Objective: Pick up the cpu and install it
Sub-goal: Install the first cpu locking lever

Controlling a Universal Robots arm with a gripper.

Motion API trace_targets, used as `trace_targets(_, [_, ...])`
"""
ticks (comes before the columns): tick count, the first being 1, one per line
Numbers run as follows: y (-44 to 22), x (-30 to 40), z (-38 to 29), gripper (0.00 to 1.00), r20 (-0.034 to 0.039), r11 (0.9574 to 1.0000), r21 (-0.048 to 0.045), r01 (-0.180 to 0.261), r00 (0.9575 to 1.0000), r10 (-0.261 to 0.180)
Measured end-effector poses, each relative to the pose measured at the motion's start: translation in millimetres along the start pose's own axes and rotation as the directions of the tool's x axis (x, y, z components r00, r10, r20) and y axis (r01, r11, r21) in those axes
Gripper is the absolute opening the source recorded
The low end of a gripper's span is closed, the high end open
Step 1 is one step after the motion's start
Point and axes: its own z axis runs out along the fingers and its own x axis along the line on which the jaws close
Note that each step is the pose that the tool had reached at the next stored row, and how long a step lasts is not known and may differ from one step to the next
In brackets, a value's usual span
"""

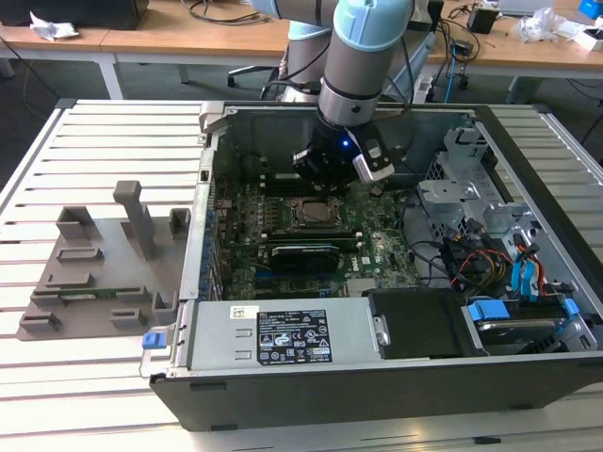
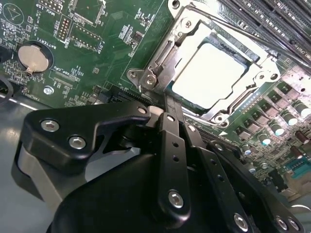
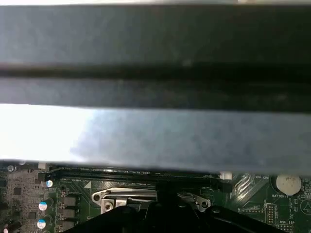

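Right, biggest first:
- slatted metal table (image 1: 94, 132) carries everything; it gives the case a flat base so the arm can reach in from above
- open computer case (image 1: 377, 395) lies on its side with the panel off, probably so the board faces up; inside are the board, the PSU, a drive cage and loose cables
- Universal Robots arm (image 1: 363, 56) comes down from the far side into the case, over the middle of the board
- grey power supply box (image 1: 283, 334) with a white label sits along the case's near wall, apart from the work area
- green motherboard (image 1: 283, 254) lies flat on the case floor, with memory slots (image 2: 272, 24) just beside the socket
- drive cage (image 1: 480, 217) is at the exterior view's right, with blue and red cables bundled near it
- grey fixture tray (image 1: 104, 254) sits on the table outside the case, at the exterior view's left; I can't tell what its slots hold
- gripper (image 2: 163, 109) is clenched, its two black fingers (image 2: 172, 145) run together to one tip and nothing shows between them; the tip is at the socket's edge by the metal lever, contact unclear
- socket frame (image 2: 160, 58) is a shiny metal bracket around the chip, and looks folded down over it
- cpu (image 2: 209, 73) has its silvery-white top up and sits inside the socket frame, not in the gripper; judging by that, it is already placed
- coin battery (image 2: 35, 59) sits in a round holder on the board, well apart from the socket
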Motion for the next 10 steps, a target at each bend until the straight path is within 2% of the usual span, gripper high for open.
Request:
trace_targets(4, [0.5, -1.0, 3.8, 0.11, -0.002, 1.0, -0.0005, 0.0, 1.0, 0.0])
trace_targets(10, [1.3, -0.9, 1.1, 0.11, -0.0021, 1.0, -0.0014, 0.0, 1.0, 0.0])
